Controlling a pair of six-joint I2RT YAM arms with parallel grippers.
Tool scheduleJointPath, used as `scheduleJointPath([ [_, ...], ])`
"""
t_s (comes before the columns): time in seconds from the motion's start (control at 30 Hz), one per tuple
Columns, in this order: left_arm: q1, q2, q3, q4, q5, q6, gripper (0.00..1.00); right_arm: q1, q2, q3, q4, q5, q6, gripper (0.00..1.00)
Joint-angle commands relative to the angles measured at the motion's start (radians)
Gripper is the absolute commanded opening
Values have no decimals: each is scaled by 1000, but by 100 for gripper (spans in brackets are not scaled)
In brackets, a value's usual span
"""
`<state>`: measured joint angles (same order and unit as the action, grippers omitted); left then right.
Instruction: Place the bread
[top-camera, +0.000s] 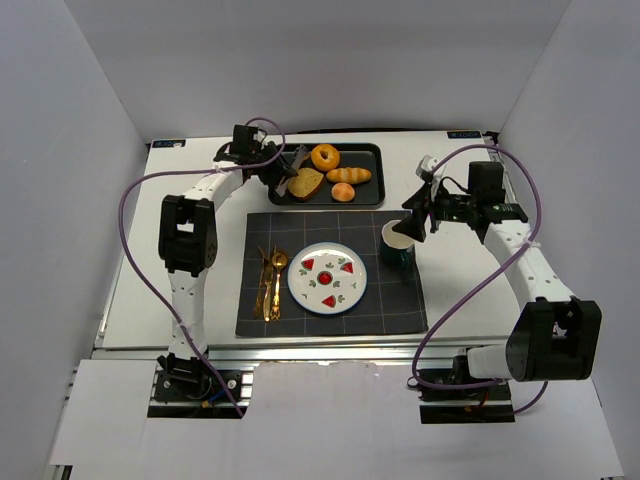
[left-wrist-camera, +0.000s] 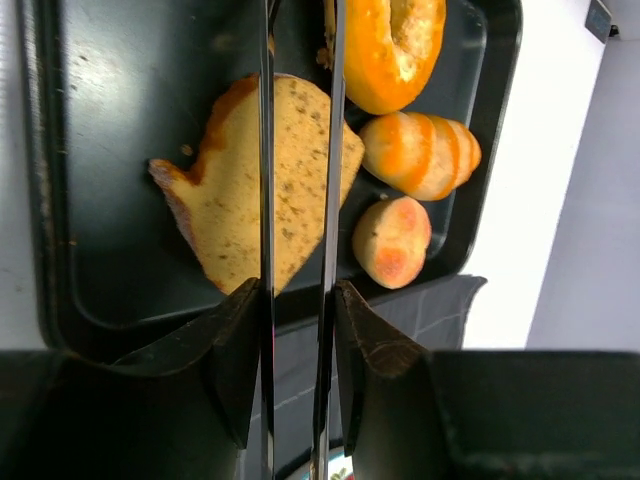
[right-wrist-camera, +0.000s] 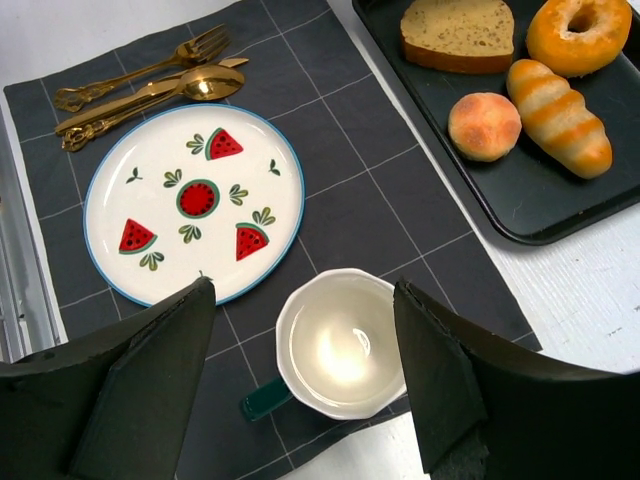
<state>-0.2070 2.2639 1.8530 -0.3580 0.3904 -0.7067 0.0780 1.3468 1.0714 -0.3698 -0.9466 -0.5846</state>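
My left gripper (left-wrist-camera: 297, 300) hangs narrowly parted over the bread slice (left-wrist-camera: 262, 190) on the black tray (left-wrist-camera: 100, 120), white table (top-camera: 180, 200) beneath, my right gripper (right-wrist-camera: 305, 380) wide open, holding nothing.

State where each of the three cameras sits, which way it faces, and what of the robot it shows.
Top external: above and behind, looking down on the table; both arms show.
Left wrist: over the black tray, facing down at the bread slice; left gripper fingers show.
Right wrist: above the mug, facing the plate; right gripper fingers show.
All views share the tray's breads.
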Motion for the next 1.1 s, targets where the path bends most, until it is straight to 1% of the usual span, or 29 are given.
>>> scheduleJointPath([
  [0.0,-14,-34,54,-1,34,-20,43,-14,-32,-22,58,-30,17,76],
  [0.17,-19,-27,46,4,35,-33,44,-18,-28,-28,66,-38,26,76],
  [0.63,-17,-104,8,20,4,-27,46,-23,-28,-33,65,-47,29,77],
  [1.07,-11,-133,-14,22,11,-20,46,-24,-25,-28,58,-50,26,76],
])
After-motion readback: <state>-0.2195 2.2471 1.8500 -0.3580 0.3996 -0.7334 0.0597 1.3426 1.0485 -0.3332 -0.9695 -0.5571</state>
